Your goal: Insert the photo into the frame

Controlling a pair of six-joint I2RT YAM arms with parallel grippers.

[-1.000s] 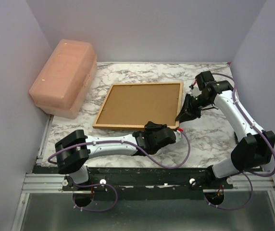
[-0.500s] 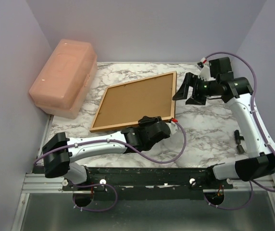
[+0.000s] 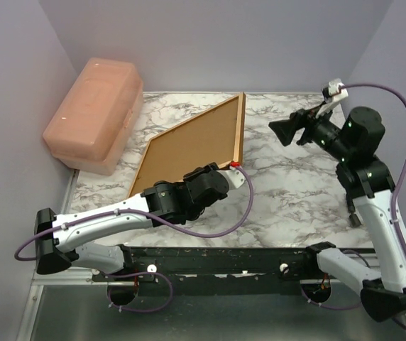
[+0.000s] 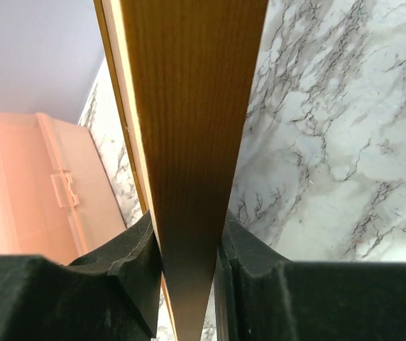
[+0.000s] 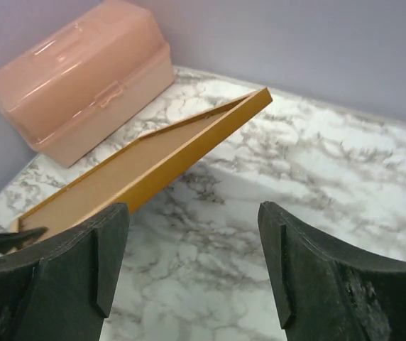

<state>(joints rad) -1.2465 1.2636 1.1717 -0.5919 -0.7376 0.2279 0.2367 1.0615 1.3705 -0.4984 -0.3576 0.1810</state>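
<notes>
- Left fingers (image 3: 222, 172) clenched on the near corner of the frame (image 3: 189, 145); in the left wrist view a black pad presses each side of the wooden edge.
- The frame is tilted: its gripped side is lifted off the bench (image 3: 295, 185) and casts a shadow on the marble, while its other long side is low, toward the pink box (image 3: 93, 114).
- A brown board fills the frame and faces up.
- The frame's far corner points to the back wall.
- Right fingers (image 3: 283, 131) are released, spread wide and grasping nothing.
- They are raised over the bench's right rear, well apart from the frame and aimed toward it.
- The pink box is closed, at the left rear against the wall, just beside the frame's low side.
</notes>
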